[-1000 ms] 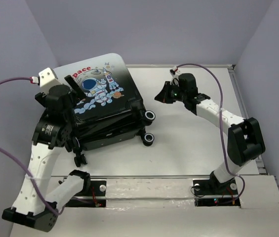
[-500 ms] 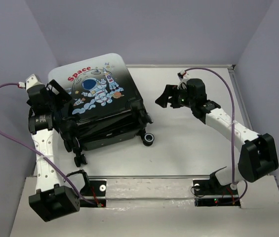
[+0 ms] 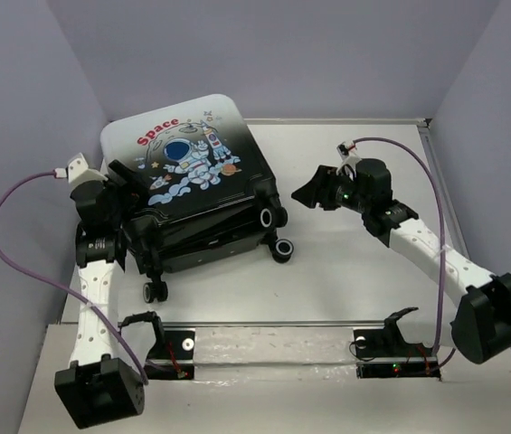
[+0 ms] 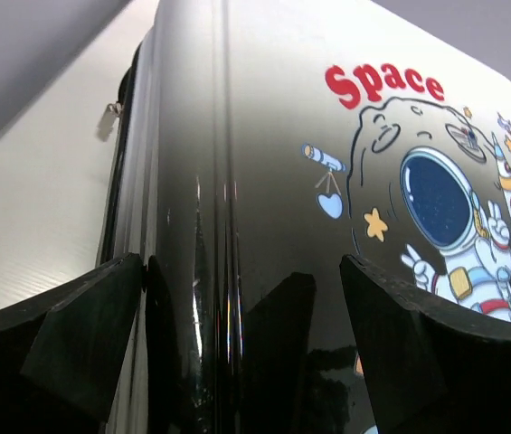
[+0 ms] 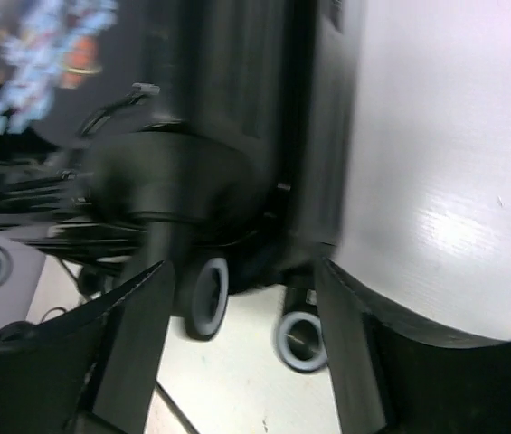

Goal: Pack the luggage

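Left claw (image 4: 241, 271) and right claw (image 5: 237, 280) are open, empty. A push may roll the suitcase (image 3: 192, 185) into the worktop's (image 3: 354, 258) far-left corner.

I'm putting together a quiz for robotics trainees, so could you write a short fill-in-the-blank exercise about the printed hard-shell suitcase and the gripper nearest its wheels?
The red word printed on the white-to-black hard-shell wheeled suitcase is ____. The cartoon figure beneath that word is an ____. The suitcase lies on the white table with its lid ____. The right gripper points at the suitcase's small black ____.
Missing words: Space; astronaut; closed; wheels.
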Motion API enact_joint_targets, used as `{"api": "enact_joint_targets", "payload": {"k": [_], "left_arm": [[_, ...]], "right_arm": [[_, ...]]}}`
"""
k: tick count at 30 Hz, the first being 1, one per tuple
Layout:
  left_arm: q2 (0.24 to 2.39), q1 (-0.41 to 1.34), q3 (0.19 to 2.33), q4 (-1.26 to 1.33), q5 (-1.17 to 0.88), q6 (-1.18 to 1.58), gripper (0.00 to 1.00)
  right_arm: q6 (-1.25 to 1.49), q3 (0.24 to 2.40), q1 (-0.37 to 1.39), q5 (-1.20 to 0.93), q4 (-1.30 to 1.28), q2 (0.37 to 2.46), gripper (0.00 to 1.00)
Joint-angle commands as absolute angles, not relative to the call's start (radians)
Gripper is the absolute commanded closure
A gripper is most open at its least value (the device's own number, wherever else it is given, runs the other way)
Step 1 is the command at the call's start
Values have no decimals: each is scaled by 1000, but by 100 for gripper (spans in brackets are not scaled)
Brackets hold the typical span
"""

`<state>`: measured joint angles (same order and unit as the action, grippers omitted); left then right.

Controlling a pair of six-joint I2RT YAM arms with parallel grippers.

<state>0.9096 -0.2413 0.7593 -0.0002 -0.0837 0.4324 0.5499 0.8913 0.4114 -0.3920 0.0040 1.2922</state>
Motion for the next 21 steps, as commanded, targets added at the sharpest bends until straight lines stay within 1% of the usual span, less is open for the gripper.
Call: {"api": "enact_joint_targets", "payload": {"k": [1, 5, 8, 10, 11, 12, 13, 15, 16, 17, 18, 19, 20, 21], "left_arm": [[901, 95, 680, -32, -204, 610, 1], [870, 271, 663, 49, -155, 731, 1], [873, 366, 686, 57, -115, 744, 1], [864, 396, 753, 31, -86, 712, 1], [853, 416, 791, -33, -18, 686, 1], [832, 420, 837, -66, 53, 657, 1], [825, 420, 935, -115, 177, 602, 1], [854, 419, 1035, -138, 273, 545, 1], [883, 417, 1143, -146, 308, 517, 1], [917, 417, 1196, -164, 316, 476, 1], [999, 416, 1295, -173, 318, 462, 1], [1046, 414, 1342, -173, 314, 448, 1], [1090, 408, 1383, -169, 307, 430, 1], [1188, 399, 1426, -170, 302, 430, 1]], "right_arm": [[519, 914, 407, -413, 3, 1175, 27], [465, 919, 407, -371, -90, 1072, 18], [425, 946, 407, -353, -179, 1005, 20], [410, 956, 407, -382, -204, 979, 38], [407, 956, 407, -400, -219, 959, 58], [410, 951, 407, -416, -224, 950, 66], [413, 931, 407, -448, -229, 942, 74], [423, 904, 407, -475, -227, 921, 82], [425, 888, 407, -456, -229, 913, 83], [425, 852, 407, -425, -229, 905, 84], [426, 835, 407, -381, -230, 896, 88], [431, 818, 407, -297, -233, 897, 90], [433, 792, 407, -269, -232, 902, 91], [458, 779, 407, -240, -229, 910, 93]]}}
